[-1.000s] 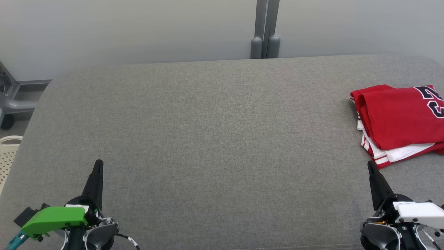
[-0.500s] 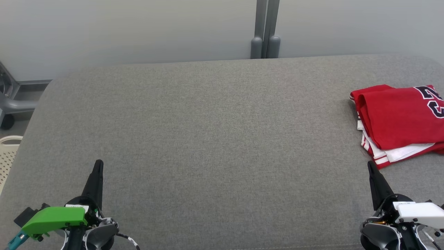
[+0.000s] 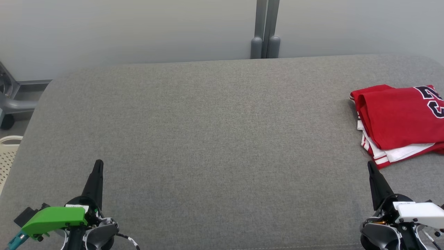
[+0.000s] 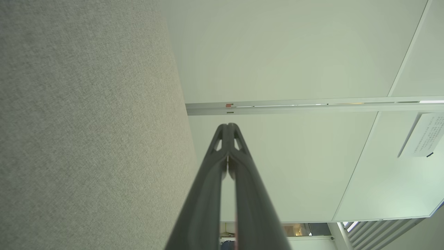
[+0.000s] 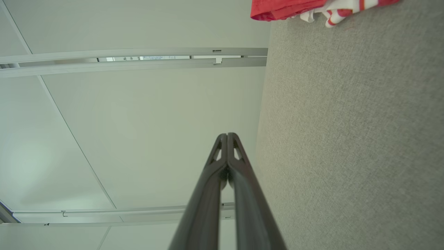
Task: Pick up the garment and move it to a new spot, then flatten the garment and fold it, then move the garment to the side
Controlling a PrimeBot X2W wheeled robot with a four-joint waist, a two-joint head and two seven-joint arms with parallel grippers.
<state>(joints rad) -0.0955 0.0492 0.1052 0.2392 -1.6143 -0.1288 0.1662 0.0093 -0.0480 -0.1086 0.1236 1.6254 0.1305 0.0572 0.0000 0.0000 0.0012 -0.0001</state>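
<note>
The garment [image 3: 399, 119] is a red jersey with white trim and dark numerals, folded into a pile at the right edge of the grey padded table [image 3: 215, 139]; its edge also peeks in at the top of the right wrist view as red and white cloth [image 5: 288, 8]. My left gripper [image 3: 98, 163] stands shut at the lower left, far from the garment, its fingertips [image 4: 228, 125] pressed together. At the lower right my right gripper [image 3: 369, 164] is shut and holds nothing, just in front of the pile's near corner, fingertips [image 5: 227, 135] together.
A grey wall with a vertical post [image 3: 265, 31] runs behind the table. A pale perforated basket [image 3: 7, 156] and a grey wheeled frame [image 3: 10, 104] stand on the floor off the table's left edge.
</note>
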